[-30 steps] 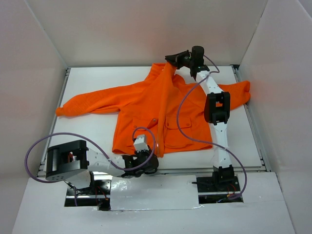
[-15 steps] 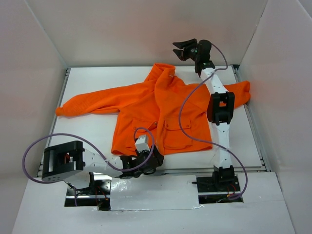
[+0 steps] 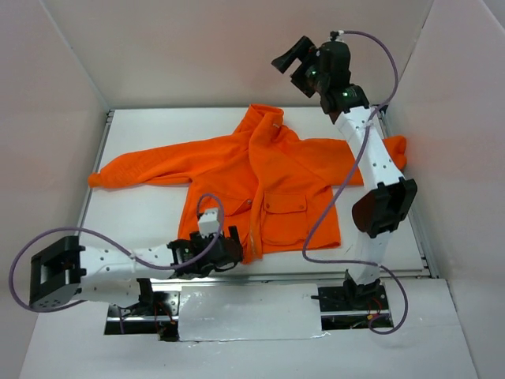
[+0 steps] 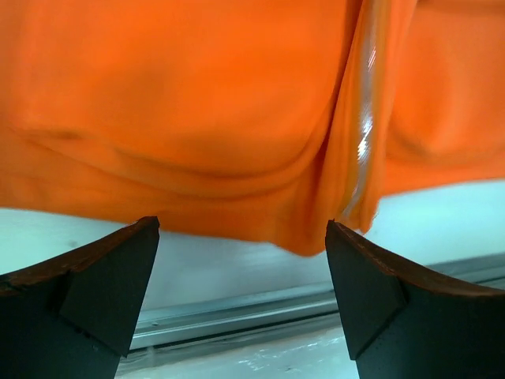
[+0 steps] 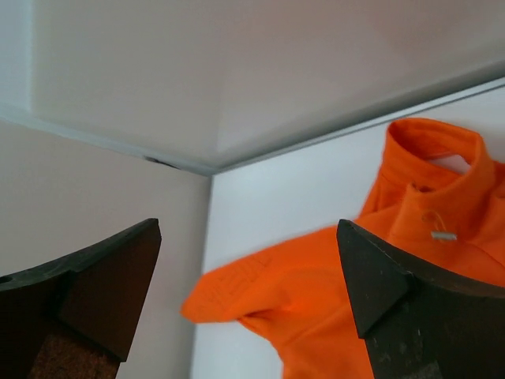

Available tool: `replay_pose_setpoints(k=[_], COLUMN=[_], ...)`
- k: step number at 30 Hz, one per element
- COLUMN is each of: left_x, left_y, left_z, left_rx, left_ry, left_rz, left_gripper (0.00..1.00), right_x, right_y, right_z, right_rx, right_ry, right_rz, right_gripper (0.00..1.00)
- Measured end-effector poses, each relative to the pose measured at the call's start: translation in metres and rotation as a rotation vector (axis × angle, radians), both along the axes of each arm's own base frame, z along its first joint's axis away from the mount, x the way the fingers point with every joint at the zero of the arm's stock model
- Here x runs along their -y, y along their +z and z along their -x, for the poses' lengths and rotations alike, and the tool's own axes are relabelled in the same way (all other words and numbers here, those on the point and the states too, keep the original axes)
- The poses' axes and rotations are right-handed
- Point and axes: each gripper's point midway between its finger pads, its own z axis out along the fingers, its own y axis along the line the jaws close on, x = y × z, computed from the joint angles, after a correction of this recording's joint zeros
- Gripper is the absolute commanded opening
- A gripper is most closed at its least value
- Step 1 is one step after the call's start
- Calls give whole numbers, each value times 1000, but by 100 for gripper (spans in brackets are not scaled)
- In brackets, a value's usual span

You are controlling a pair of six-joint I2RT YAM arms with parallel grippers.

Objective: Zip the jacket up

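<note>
The orange jacket (image 3: 237, 170) lies flat on the white table (image 3: 146, 213), sleeves spread, collar (image 3: 266, 118) toward the back wall. Its pale zipper (image 3: 255, 207) runs down the centre; in the left wrist view the zipper (image 4: 364, 134) ends at the hem. My left gripper (image 3: 235, 251) sits low at the hem's near edge, open, with nothing between its fingers. My right gripper (image 3: 290, 69) hangs high above the collar, open and empty. In the right wrist view, the collar (image 5: 434, 146) with a small zipper pull (image 5: 443, 234) and one sleeve (image 5: 237, 292) lie far below the gripper (image 5: 248, 223).
White enclosure walls (image 3: 237, 47) stand on three sides of the table. A metal rail (image 3: 316, 276) runs along the near edge, just below the left gripper (image 4: 241, 223). Purple cables (image 3: 331, 197) loop from both arms over the jacket.
Both grippers opened and let go of the jacket. The right gripper rose up and back from the collar, and the pulled-up front dropped flat. The left arm drew back leftward.
</note>
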Motion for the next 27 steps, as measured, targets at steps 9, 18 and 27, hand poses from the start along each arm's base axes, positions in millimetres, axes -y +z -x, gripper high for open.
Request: replay_pose_setpoints(k=[9,18,27], left_x=[-55,-137,-187], left_y=[126,214,274], left_z=[-78,-96,-56], left_rx=[156,291,441], left_ry=[212,366,316], left_rz=[133,95,20], left_gripper=[99,99,99], right_x=[9,79,89], right_y=[-58,28,-34], right_z=[119,268,303], right_rx=[-166,83,-15], right_ry=[-32,-87,-39], right_rz=[407,353,396], right_gripper=[100,100,100])
